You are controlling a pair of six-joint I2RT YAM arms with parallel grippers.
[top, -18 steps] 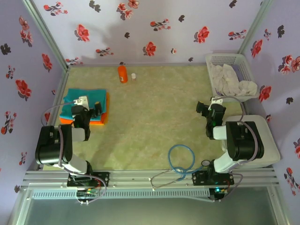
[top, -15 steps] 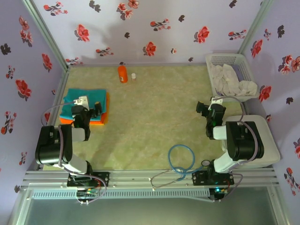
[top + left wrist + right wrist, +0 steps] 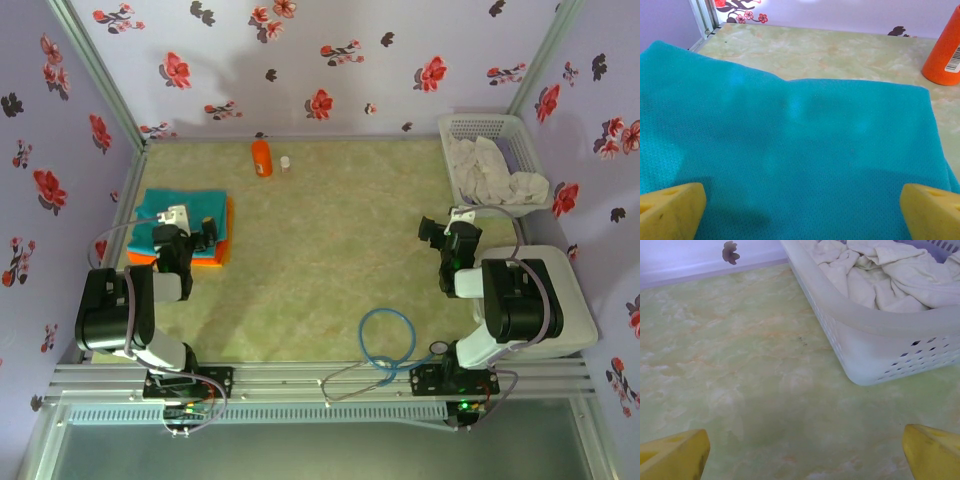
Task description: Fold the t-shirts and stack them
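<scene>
A teal t-shirt [image 3: 185,205], folded flat, lies on a folded orange t-shirt [image 3: 227,238] at the table's left side. My left gripper [image 3: 192,234] hovers over the middle of this stack. It is open, and its yellow fingertips [image 3: 670,207] stand wide apart above the teal cloth [image 3: 805,145] with nothing between them. Crumpled white t-shirts [image 3: 492,170] fill a white basket [image 3: 480,121] at the back right. My right gripper [image 3: 440,234] is open just in front of the basket [image 3: 875,340], above bare table, and the white cloth [image 3: 880,275] lies beyond it.
An orange bottle [image 3: 261,157] and a small white bottle [image 3: 285,161] stand near the back wall. The orange bottle [image 3: 945,50] is just beyond the teal shirt's far right corner. A blue cable loop [image 3: 388,345] lies by the front rail. Walls enclose the table on three sides.
</scene>
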